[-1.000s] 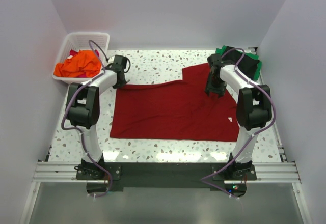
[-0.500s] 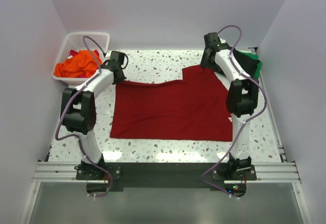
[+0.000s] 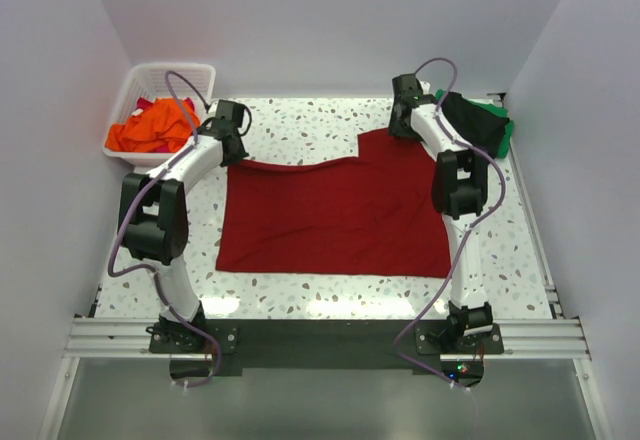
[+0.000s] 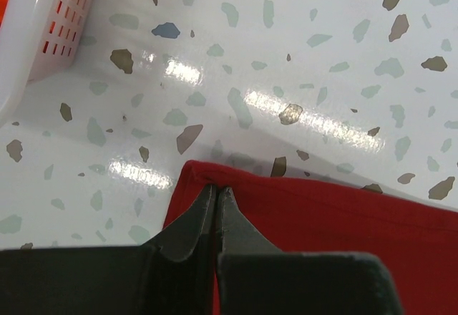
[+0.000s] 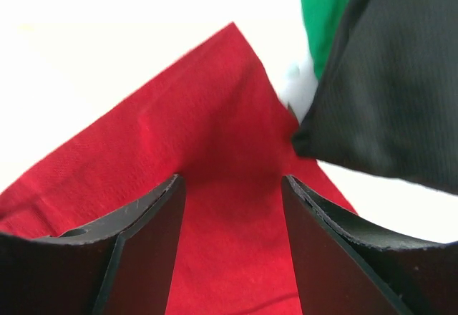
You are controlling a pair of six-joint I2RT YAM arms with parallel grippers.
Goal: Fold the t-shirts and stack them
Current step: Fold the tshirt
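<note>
A dark red t-shirt (image 3: 335, 215) lies spread flat on the speckled table. My left gripper (image 3: 232, 152) is at its far left corner. In the left wrist view, that gripper (image 4: 217, 190) is shut on the folded edge of the dark red t-shirt (image 4: 343, 215). My right gripper (image 3: 400, 125) hovers over the shirt's far right corner. The right wrist view shows this gripper (image 5: 232, 182) open, with the red cloth (image 5: 179, 114) below and between its fingers, not pinched. A black t-shirt (image 5: 401, 79) on a green one (image 5: 325, 7) lies just to its right.
A white slatted basket (image 3: 205, 68) stands at the back left with an orange t-shirt (image 3: 150, 130) heaped in it; its wall (image 4: 43, 36) is close to my left gripper. The black and green t-shirts (image 3: 480, 125) sit at the back right corner, against the wall.
My right arm has swung from the shirt's right side out to its far right corner, and its fingers stand a little wider. My left gripper stays shut on its corner, barely moved.
</note>
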